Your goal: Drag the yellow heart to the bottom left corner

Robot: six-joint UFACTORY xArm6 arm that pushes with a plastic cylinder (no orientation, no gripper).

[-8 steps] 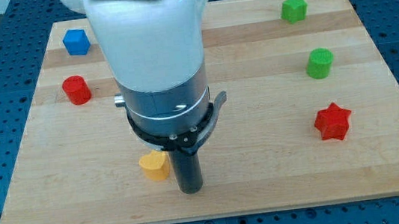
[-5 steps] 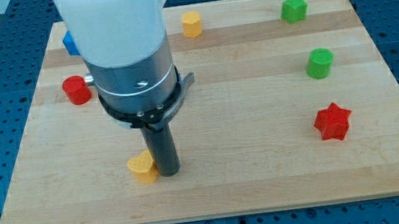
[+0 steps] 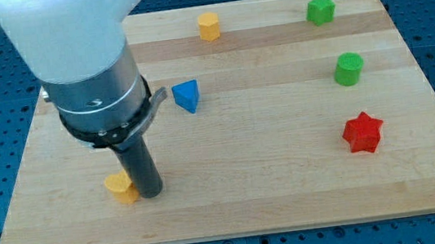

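The yellow heart (image 3: 121, 187) lies on the wooden board (image 3: 292, 196) near the view's bottom left. My tip (image 3: 151, 194) stands right against the heart's right side, touching it. The arm's big white and grey body rises above it and hides the board's upper left part.
A blue triangular block (image 3: 186, 95) sits just right of the arm. A yellow hexagon (image 3: 208, 26) is at the top middle. A green star (image 3: 320, 8) is at the top right, a green cylinder (image 3: 349, 68) below it, and a red star (image 3: 362, 132) at the right.
My tip has moved left and pushed the yellow heart left with it. The arm now hides the red cylinder and blue cube and uncovers the blue triangular block.
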